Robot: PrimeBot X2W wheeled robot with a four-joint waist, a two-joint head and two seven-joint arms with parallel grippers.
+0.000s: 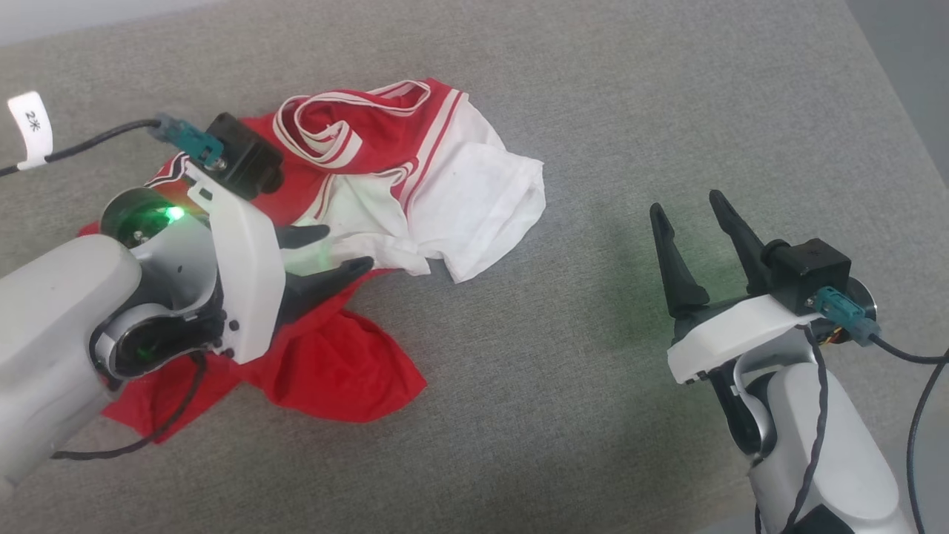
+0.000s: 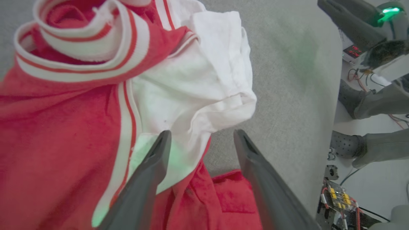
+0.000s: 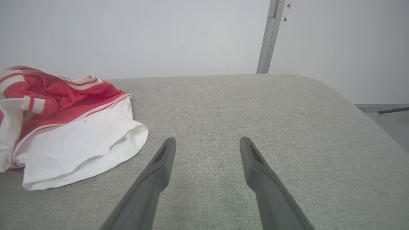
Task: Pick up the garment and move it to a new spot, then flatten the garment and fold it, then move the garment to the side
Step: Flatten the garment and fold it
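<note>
The left gripper and right gripper both gape wide and empty, so pinching the garment, bunched on the left half of the surface, may snag several layers and hinder flattening.

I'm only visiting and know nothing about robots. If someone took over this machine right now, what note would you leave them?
Left gripper: open, over the garment, gripping nothing.
Right gripper: open, over bare table, apart from the garment.
The garment: a loose, crumpled heap on the left part of the table.
Done: nothing flattened or folded yet; whether it is already in its new spot cannot be told.
Left: flatten it, fold it, move it to the side.
</note>
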